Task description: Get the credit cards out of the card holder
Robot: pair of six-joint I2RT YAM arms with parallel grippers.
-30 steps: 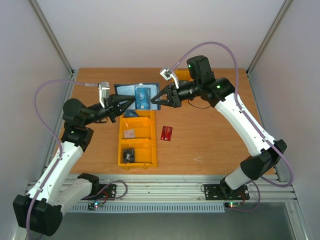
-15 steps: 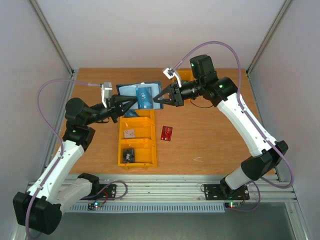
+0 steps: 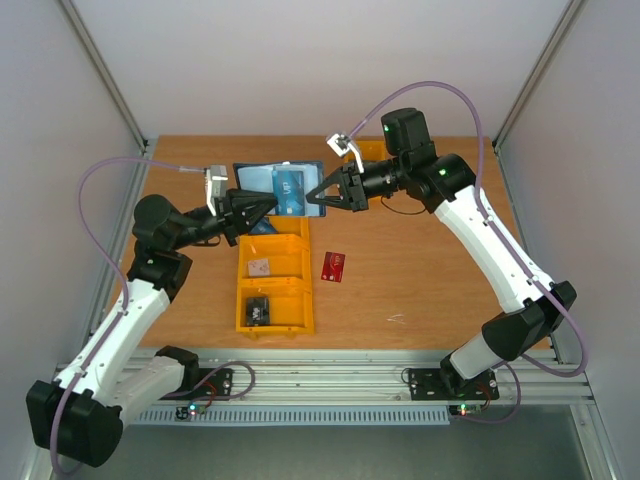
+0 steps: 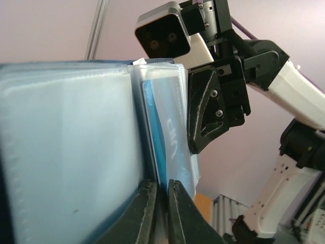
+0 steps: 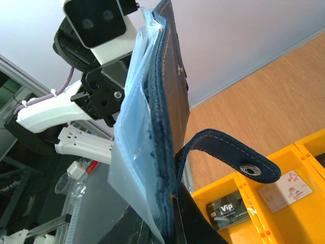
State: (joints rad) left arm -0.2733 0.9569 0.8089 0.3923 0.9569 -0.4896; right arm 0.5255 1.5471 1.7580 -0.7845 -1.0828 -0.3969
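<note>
The card holder [image 3: 255, 180], a navy bifold with pale clear pockets, hangs open in the air between my two grippers. My left gripper [image 3: 270, 206] is shut on the lower edge of a blue credit card [image 3: 288, 192] that sits in a clear pocket; in the left wrist view the fingertips [image 4: 148, 203] pinch this card [image 4: 158, 137]. My right gripper [image 3: 312, 197] is shut on the holder's navy outer cover [image 5: 172, 96], whose snap strap [image 5: 238, 152] hangs loose. A red credit card [image 3: 334, 266] lies flat on the table.
A yellow compartment tray [image 3: 296, 285] stands under the holder, with a white card [image 3: 259, 267] and a black card [image 3: 257, 310] in it. The right wrist view shows the tray [image 5: 304, 152] with a black VIP card [image 5: 227, 211]. Grey walls close in both sides.
Both grippers and the holder have barely moved. The left gripper has opened slightly at the blue card. The red card has not moved.
</note>
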